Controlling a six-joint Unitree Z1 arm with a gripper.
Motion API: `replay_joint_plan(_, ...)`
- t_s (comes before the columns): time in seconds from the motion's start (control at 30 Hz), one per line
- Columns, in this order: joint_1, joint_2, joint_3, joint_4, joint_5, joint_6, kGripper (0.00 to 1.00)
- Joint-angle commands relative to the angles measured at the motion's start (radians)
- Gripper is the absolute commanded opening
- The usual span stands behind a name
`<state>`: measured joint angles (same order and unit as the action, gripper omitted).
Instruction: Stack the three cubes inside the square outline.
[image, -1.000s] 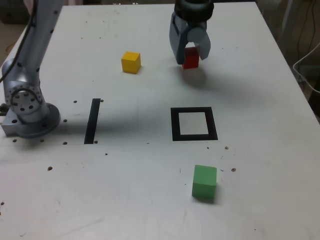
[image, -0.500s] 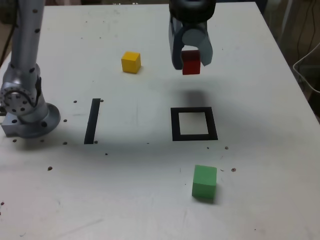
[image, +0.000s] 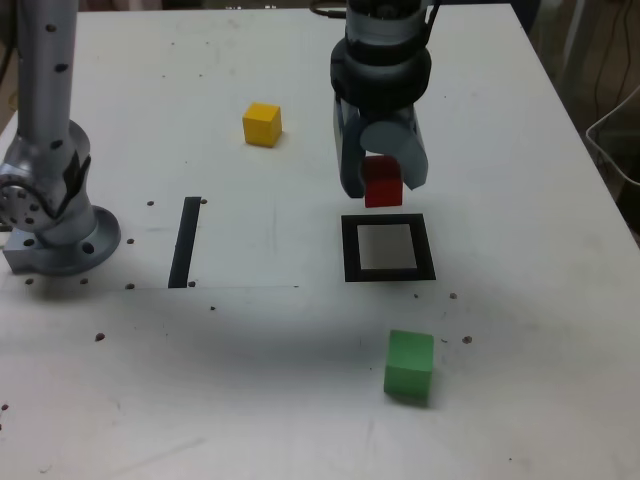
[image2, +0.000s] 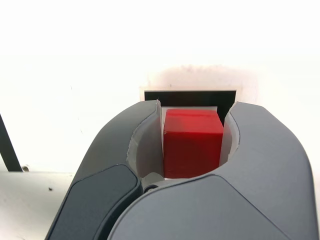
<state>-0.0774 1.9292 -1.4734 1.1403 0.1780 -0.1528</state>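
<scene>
"What is the end effector doing?"

"It's clamped on the red cube, a jaw on either side of it (the wrist view shows that grip nicely). The cube is held up off the table."

"And where is that, taking the square outline as our landmark?"

"In the exterior view, it appears just above the outline's upper edge. From the wrist view, the cube covers part of the outline, whose black border shows beyond it. The outline's white centre looks shaded in the exterior view."

"Where are the other cubes?"

"The green cube sits on the table below the outline in the exterior view, nearer the camera (a touch toward that view's right). The yellow cube rests on the table up and to the exterior view's left of the outline, well apart from it."

"Anything else around the outline?"

"The straight black strip lies to the exterior view's left of it. Farther out on that same side stands the arm's base (small dark specks dot the table thereabouts)."

"So the outline has no cube standing in it?"

"Right, the red one is in the grip, and the other two sit outside."
</scene>
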Motion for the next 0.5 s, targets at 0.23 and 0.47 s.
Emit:
replay_joint_plan(0.23, -0.073, 0.035, -0.001, 0.014, -0.014, -0.056, 0.38)
replay_joint_plan(0.47, -0.084, 0.077, 0.001, -0.002, -0.017, -0.064, 0.38)
